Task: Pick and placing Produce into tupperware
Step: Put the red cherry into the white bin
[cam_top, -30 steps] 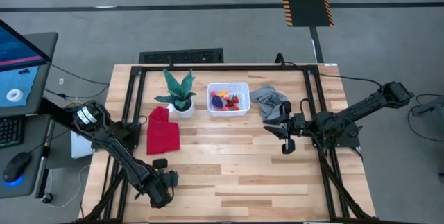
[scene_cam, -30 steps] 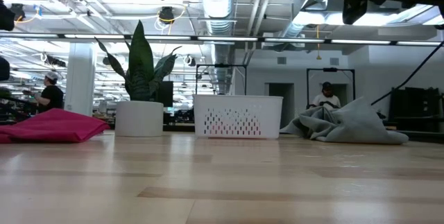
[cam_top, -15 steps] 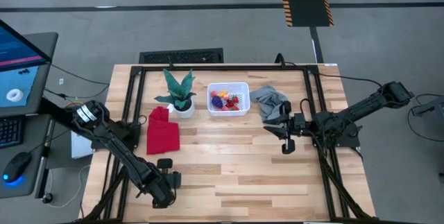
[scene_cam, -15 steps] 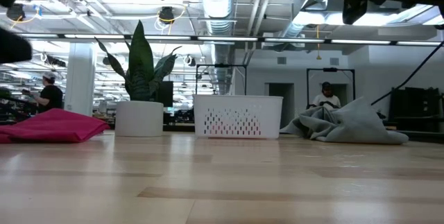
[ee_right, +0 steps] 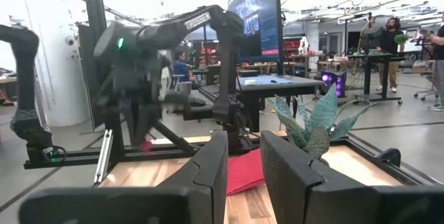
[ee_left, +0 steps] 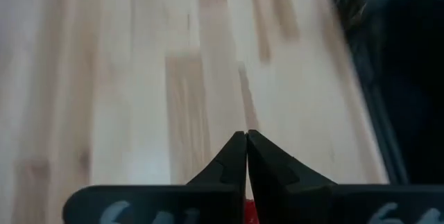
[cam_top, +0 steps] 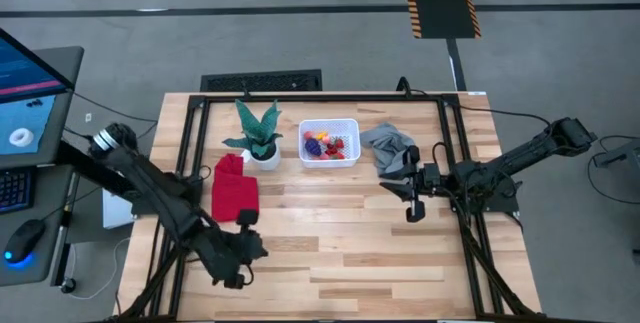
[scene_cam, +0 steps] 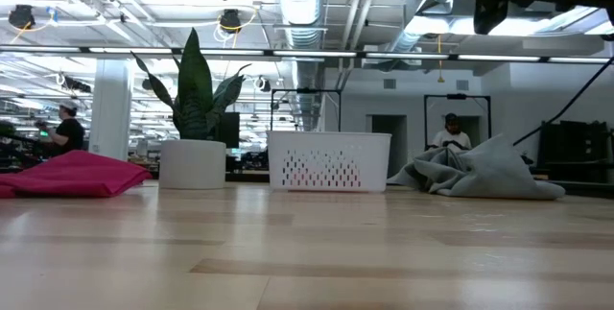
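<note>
Up comes the left arm: since a second ago its gripper (cam_top: pixel 246 218) has swung away from the near left edge of the table (cam_top: pixel 340 253) and now sits higher and farther in, just below the red cloth (cam_top: pixel 234 190). Its fingers (ee_left: pixel 236 156) are pressed tight together, and in the left wrist view a tiny sliver of red shows at their base; what that is cannot be told. The right arm has not budged, its gripper (cam_top: pixel 413 206) hanging over the right half of the table, jaws parted a little with nothing between them.

Now the count, big to small. One wooden table. Two cloths: the red one right by the left gripper, and a grey cloth (cam_top: pixel 389 146) just beyond the right gripper. One green potted plant (cam_top: pixel 258 133) in a round white pot, past the red cloth from the left gripper. One tupperware (cam_top: pixel 329 142), white with a perforated wall, standing between the plant and the grey cloth, well away from both grippers. Inside it lies the produce (cam_top: pixel 323 145): a small heap of red, yellow and purple pieces, too small to count one by one.

Two people show in the room behind, in the low view.
</note>
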